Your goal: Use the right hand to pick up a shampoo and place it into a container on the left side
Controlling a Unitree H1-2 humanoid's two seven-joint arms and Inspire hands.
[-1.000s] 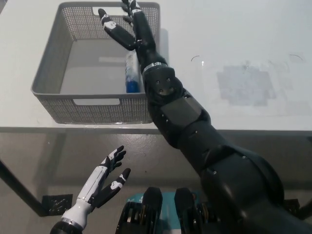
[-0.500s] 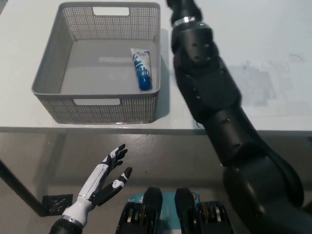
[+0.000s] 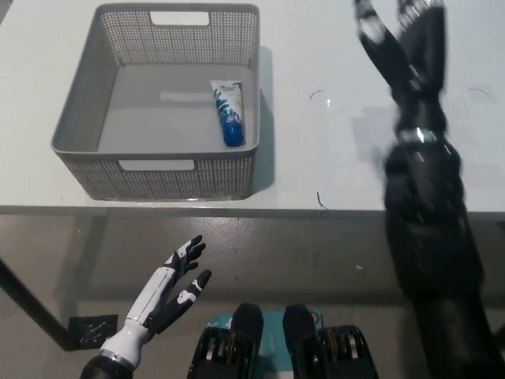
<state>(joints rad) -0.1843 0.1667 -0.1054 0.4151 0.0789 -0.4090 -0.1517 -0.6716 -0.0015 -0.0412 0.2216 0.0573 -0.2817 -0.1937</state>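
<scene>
Nearest, at about 7 o'clock and below the counter's edge: white left hand, held palm inward, fingers spread, holding nothing.

Beside it on the floor at lower left, a small dark patterned square, partly behind a dark slanting leg.

Further out, the pale counter, front edge running straight across the middle. Near that edge at about 5 o'clock from the centre of the counter, a small dark mark; past it, a greyish scuffed patch and another fine curved mark.

On the counter at about 10 o'clock, a grey perforated basket with cut-out handles on its near and far walls. Inside, on the floor of the basket and close along the right-hand wall, the shampoo: a white tube with blue print, lying flat, blue cap toward the near wall, free of any hand.

Right arm rising from 5 o'clock up the right side, well apart from the basket, nothing between it and the tube except bare counter. At 1 o'clock, at the far end, black right hand: blurred, fingers extended and apart, empty, above bare counter.
</scene>
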